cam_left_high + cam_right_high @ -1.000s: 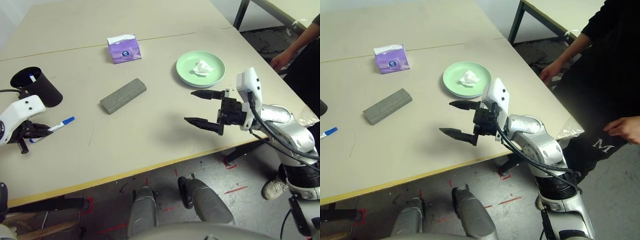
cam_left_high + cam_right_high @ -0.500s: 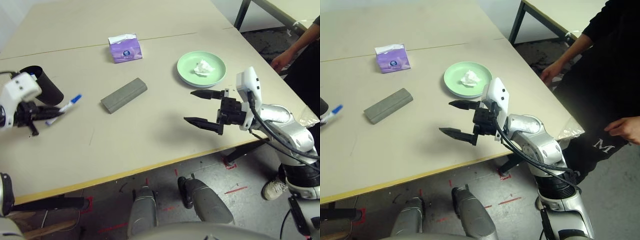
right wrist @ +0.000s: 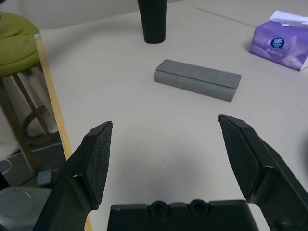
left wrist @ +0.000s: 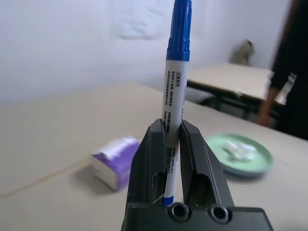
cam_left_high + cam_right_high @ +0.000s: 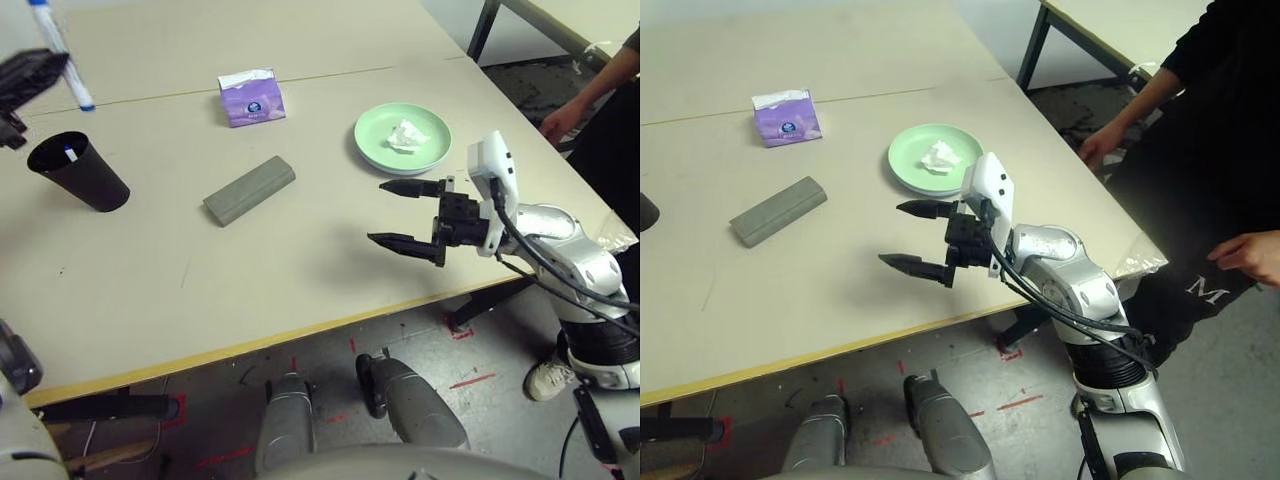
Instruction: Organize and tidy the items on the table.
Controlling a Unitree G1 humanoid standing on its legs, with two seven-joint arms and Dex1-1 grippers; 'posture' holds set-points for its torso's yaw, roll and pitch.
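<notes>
A white marker with a blue cap (image 4: 174,91) stands upright, clamped between the two fingers of the left gripper (image 4: 172,159), raised above the black cup (image 5: 78,171), which sits at the surface's (image 5: 300,280) left side and already holds another marker; the grip looks meant for dropping this one in too. The grey glasses case (image 5: 249,189) lies mid-surface, the purple tissue box (image 5: 251,97) beyond it. A crumpled tissue (image 5: 405,135) rests on the green plate (image 5: 372,128). The right gripper (image 5: 405,215) hovers wide open, empty, seemingly waiting.
</notes>
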